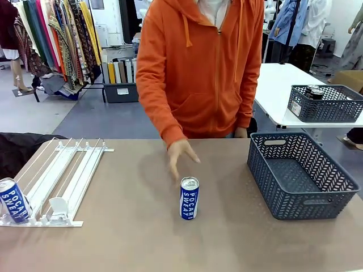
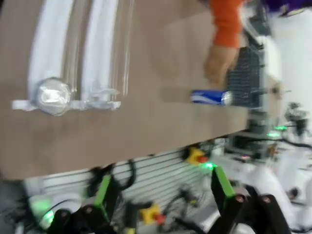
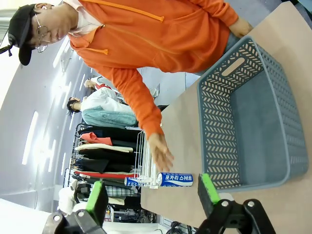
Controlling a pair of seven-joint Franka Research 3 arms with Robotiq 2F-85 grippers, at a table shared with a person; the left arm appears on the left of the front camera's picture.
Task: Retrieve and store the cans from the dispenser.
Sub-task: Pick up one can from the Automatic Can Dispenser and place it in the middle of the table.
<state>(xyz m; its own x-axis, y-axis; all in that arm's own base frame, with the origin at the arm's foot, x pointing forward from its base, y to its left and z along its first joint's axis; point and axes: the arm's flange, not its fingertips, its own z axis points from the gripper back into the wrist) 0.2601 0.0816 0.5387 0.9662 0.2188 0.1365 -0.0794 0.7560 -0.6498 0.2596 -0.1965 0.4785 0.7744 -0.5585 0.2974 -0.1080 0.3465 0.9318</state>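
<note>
Blue with white lettering, one can (image 1: 189, 198) is seen upright at the lower middle of the front view, on the brown table (image 1: 130, 238). The person's hand (image 1: 180, 154) is held open just above it in the picture. A second blue can (image 1: 12, 200) is seen at the front end of the dispenser (image 1: 68, 170), at the lower left edge. A dark grey basket (image 1: 300, 175) is set at the right, well apart from both cans. At the bottom of each wrist view, the left gripper (image 2: 162, 195) and the right gripper (image 3: 153, 195) are shown with jaws spread wide and nothing between them.
</note>
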